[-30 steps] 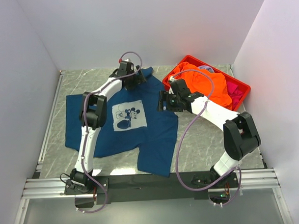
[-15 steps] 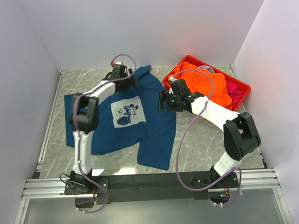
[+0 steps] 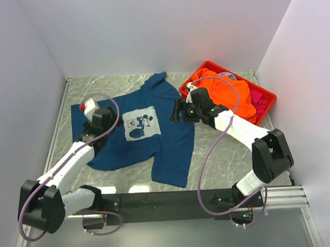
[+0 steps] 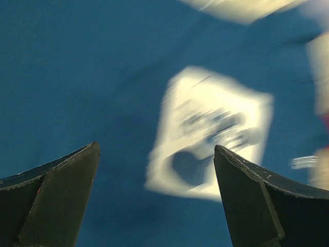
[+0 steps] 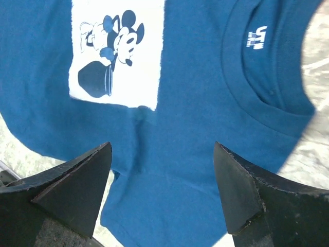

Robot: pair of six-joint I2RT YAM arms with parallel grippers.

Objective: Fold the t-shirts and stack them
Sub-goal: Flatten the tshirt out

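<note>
— Shirt position?
— The navy t-shirt (image 3: 165,140) lies spread on the table (image 3: 225,154) under me; the orange t-shirt (image 3: 232,94) is piled in the red crate (image 3: 208,63).
— Fingers?
— My left gripper (image 4: 156,149) and right gripper (image 5: 162,146) both gape wide, holding nothing.

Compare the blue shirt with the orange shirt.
The blue shirt lies spread out on the table; the orange shirt is bunched up in the red crate. The blue shirt shows a pale square print of a cartoon mouse; the orange shirt shows no print. The blue shirt lies alone; the orange shirt sits against pink cloth. Neither is folded yet.
</note>
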